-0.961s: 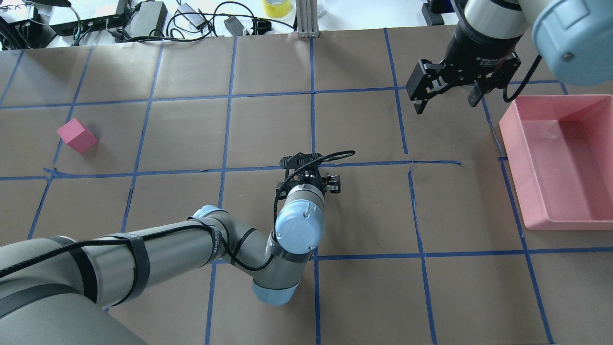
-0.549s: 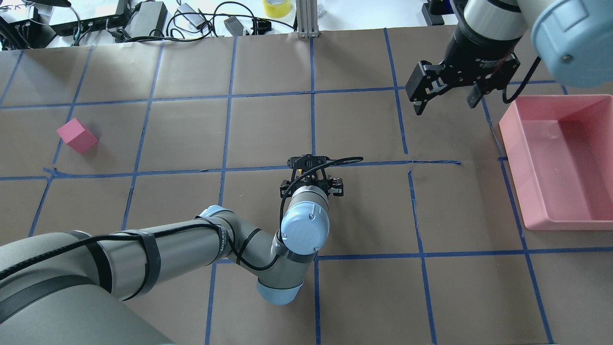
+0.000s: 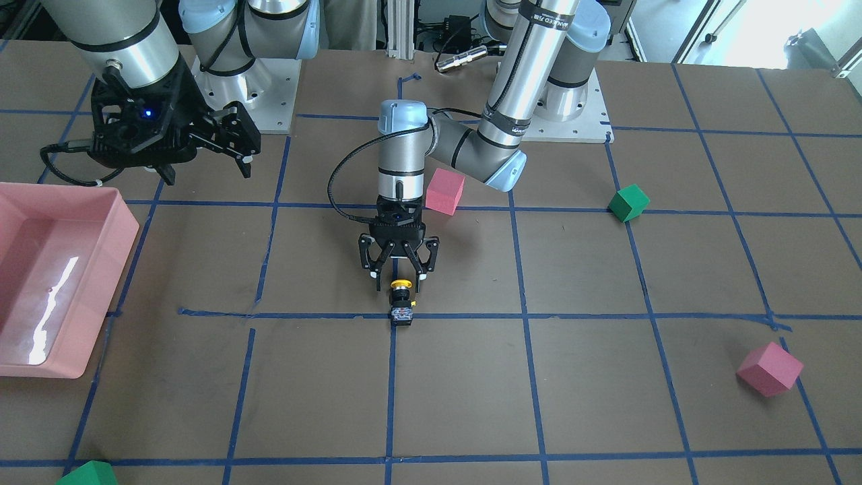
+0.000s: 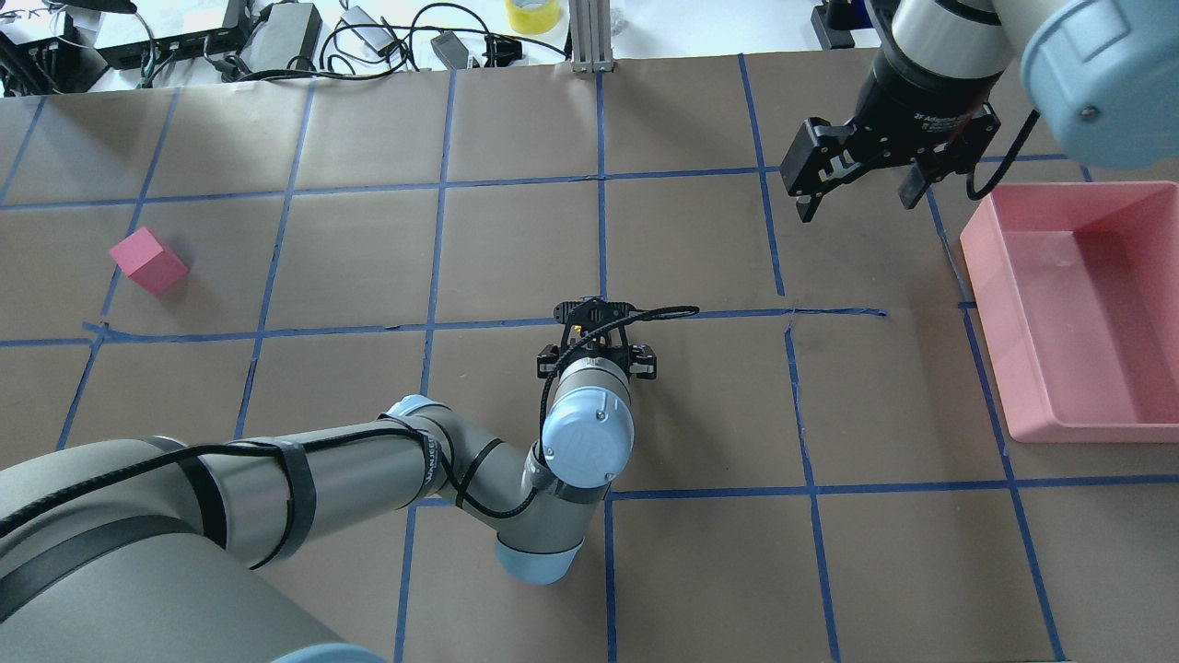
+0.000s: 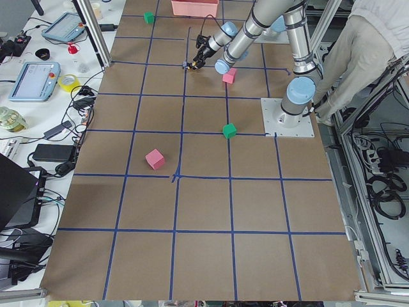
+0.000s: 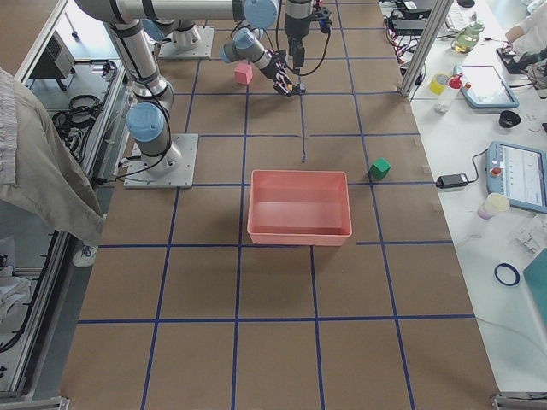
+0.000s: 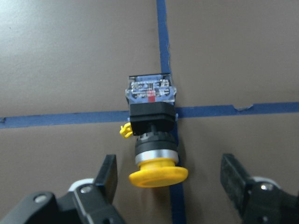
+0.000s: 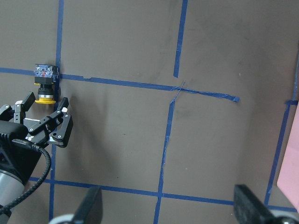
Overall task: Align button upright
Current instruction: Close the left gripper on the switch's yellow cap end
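The left claw is released, its two fingers spread wide on either side of the button's yellow cap without touching it. The button lies on its side at a crossing of the blue tape lines, cap towards the claw, grey-black base pointing away along the tape.

In the front view a pink cube sits just behind the left wrist, beside the forearm and apart from the button. A green cube lies further out on the robot's left. Another pink cube and a second green cube lie well apart, near the table's edges. From overhead the left wrist covers the button.

The right claw hangs above the table with its fingers spread and nothing between them, near the corner of the pink tray.

Compared with a second ago, the left wrist has shifted a little towards the robot's right and squared up over the tape crossing. Since half a second ago it has barely moved. The right claw, the tray and the far pink cube lie as before.
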Tool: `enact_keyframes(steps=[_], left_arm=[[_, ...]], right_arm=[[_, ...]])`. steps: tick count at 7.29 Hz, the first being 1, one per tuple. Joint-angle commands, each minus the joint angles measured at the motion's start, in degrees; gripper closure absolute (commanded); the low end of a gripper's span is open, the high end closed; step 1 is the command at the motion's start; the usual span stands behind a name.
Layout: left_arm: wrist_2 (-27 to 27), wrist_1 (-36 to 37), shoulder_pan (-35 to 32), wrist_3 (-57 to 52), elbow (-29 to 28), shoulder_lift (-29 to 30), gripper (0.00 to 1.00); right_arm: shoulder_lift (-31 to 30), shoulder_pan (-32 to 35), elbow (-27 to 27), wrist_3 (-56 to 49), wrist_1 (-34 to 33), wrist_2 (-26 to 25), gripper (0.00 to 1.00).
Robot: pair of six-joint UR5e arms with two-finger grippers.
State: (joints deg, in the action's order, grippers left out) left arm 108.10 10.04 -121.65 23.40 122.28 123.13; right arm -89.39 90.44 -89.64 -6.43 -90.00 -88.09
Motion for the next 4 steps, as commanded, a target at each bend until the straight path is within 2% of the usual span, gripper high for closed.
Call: enact_keyframes(steps=[1, 2, 3, 4], left_arm=[[0.1, 0.1, 0.2, 0.1, 0.4, -0.1, 0.55], [0.1, 0.0, 0.2, 0.2, 0.4, -0.1, 0.72], [0.7, 0.0, 0.2, -0.4, 0.5, -0.3, 1.0], [3.1, -0.5, 0.4, -2.0, -0.2, -1.4, 1.0]], right_arm=[[0.0, 0.0, 0.0, 0.2, 0.0, -0.1, 0.0], [0.0, 0.0, 0.0, 0.1, 0.2, -0.1, 0.0], [0.1, -0.1, -0.1, -0.1, 0.4, -0.2, 0.0], [0.1, -0.3, -0.1, -0.2, 0.6, -0.3, 0.0]])
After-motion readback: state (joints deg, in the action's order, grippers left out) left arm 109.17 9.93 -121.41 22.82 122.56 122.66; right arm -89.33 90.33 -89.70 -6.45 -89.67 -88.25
